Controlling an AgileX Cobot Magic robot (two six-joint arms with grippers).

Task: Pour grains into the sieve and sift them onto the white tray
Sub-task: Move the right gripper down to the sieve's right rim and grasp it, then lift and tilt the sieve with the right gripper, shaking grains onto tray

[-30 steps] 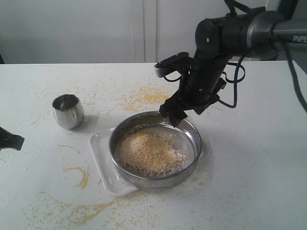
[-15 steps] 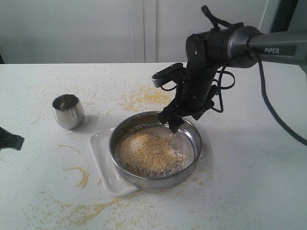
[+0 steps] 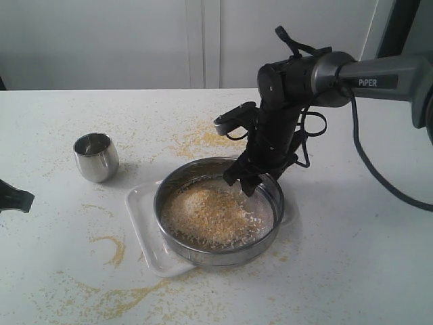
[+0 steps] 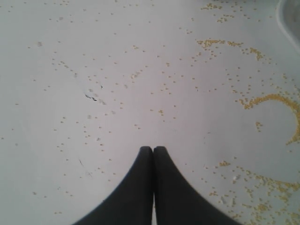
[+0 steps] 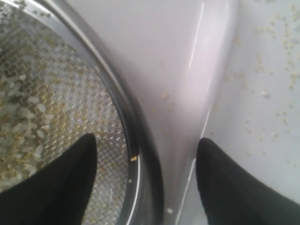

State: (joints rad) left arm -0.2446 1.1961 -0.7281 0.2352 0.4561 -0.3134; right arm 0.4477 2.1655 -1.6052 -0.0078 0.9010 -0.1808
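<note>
The sieve [image 3: 223, 254] sits on the white tray [image 3: 139, 207] in the middle of the table, with a beige heap of grains [image 3: 203, 214] on its mesh. My right gripper [image 3: 242, 181] is lowered onto the sieve's far rim and stands open. In the right wrist view, the right gripper [image 5: 146, 146] straddles the steel rim [image 5: 140, 140], one finger over the mesh and grains [image 5: 23, 112], the other outside over the tray [image 5: 187, 70]. Neither finger touches the rim. My left gripper [image 4: 153, 149] is shut and empty above the bare table, seen at the far left edge [image 3: 13, 198].
A small steel cup [image 3: 96, 156] stands upright to the left of the tray. Yellow meal is scattered over the table behind the sieve [image 3: 203, 139] and in streaks along the front left [image 3: 115, 247] [image 4: 276, 101].
My right arm has moved down, bringing its fingers from just above the sieve's far rim to either side of it. The left gripper has not moved.
</note>
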